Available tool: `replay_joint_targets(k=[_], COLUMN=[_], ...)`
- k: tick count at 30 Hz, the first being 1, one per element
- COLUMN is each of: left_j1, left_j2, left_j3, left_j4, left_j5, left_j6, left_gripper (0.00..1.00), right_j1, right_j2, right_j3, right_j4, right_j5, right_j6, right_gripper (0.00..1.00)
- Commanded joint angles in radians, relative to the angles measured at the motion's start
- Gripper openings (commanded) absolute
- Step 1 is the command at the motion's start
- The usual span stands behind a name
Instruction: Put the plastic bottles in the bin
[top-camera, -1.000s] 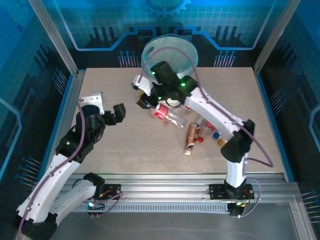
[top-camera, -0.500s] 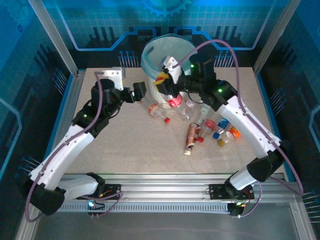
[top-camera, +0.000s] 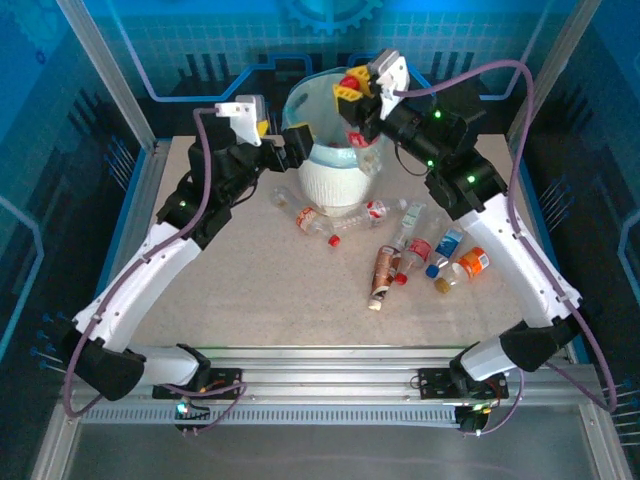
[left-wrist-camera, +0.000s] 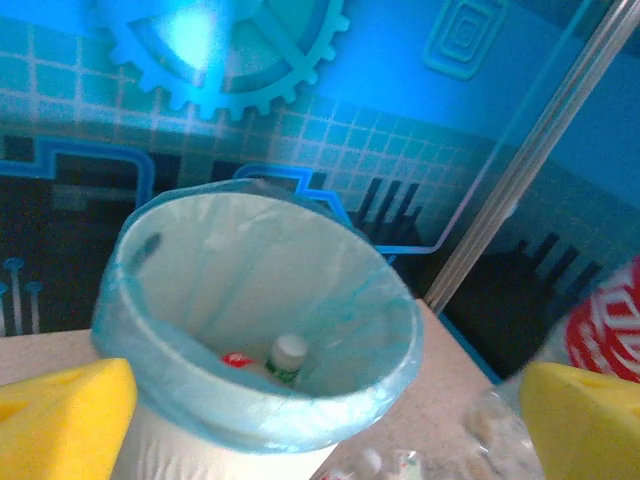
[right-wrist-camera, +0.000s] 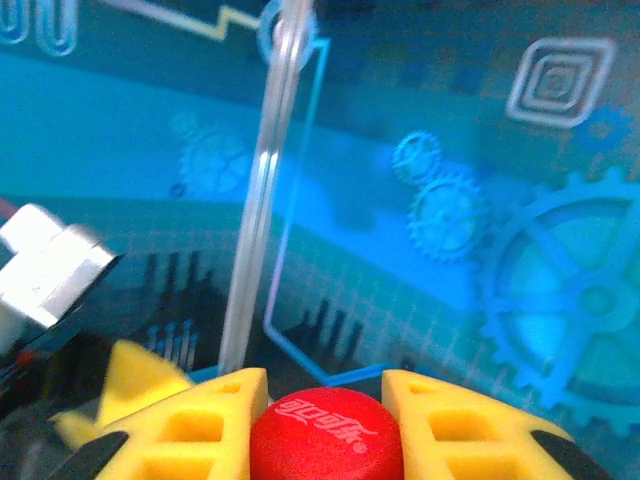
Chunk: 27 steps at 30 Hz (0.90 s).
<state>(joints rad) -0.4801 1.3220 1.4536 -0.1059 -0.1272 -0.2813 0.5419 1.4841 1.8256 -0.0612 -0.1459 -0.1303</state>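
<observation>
**Right arm has a bottle beside the bin: drop it clean**

Top view: the right gripper (top-camera: 355, 86) is closed on the held bottle (top-camera: 348, 81) at its red-capped neck. It is raised high at the right front side of the bin (top-camera: 330, 182), not yet over the mouth. The left gripper (top-camera: 285, 150) has its jaws spread with nothing between them, and sits just beside the bin's left rim. The loose bottles (top-camera: 400, 250) lie scattered on the table (top-camera: 250, 290) in front of the bin and to its right.

Left wrist view: the two yellow fingers (left-wrist-camera: 60, 415) stand wide apart with nothing between them. The bin's (left-wrist-camera: 150, 300) bagged mouth is straight ahead. A white-capped bottle (left-wrist-camera: 288, 352) already lies at the bottom, with something red beside it. A red-labelled bottle (left-wrist-camera: 605, 320) blurs the right edge.

Right wrist view: the yellow fingers (right-wrist-camera: 215, 425) are pressed against both sides of the red cap (right-wrist-camera: 325, 438). The body below the cap is out of sight.

To do this step well, my judgement is to bring the held bottle over the middle of the mouth, not over the bag's rim. Open the jaws fully in one go so that the cap does not snag. The left arm should stay off the rim meanwhile, since a nudge could tip the light bin. Its best next pick is probably the nearest loose bottle.
</observation>
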Motion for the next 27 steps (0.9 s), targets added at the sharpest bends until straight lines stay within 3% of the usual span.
replay_joint_targets(k=[1,6,14,18,27], left_j1=[-0.004,-0.004,-0.003,-0.004,-0.004], left_j2=[0.057,0.122,0.166,0.179,0.185], left_j3=[0.069,0.125,0.111,0.106,0.088], left_j4=[0.016,-0.018,-0.038,-0.046,-0.042], left_j5=[0.077,0.118,0.129,0.116,0.120], left_j6=[-0.026,-0.029,-0.007,0.004,-0.010], left_gripper=[0.99,0.99,0.99,0.99,0.99], right_j1=[-0.045,-0.048,-0.053,-0.058,-0.098], right_j2=[0.079,0.245,0.440,0.484,0.610], right_j3=[0.048,0.133,0.271,0.263,0.328], right_j4=[0.207,0.370,0.294,0.283,0.157], right_j5=[0.069,0.026,0.039,0.148,0.141], right_j6=[0.025,-0.021,-0.101,-0.132,-0.075], right_gripper=[0.15,0.16,0.17,0.17,0.20])
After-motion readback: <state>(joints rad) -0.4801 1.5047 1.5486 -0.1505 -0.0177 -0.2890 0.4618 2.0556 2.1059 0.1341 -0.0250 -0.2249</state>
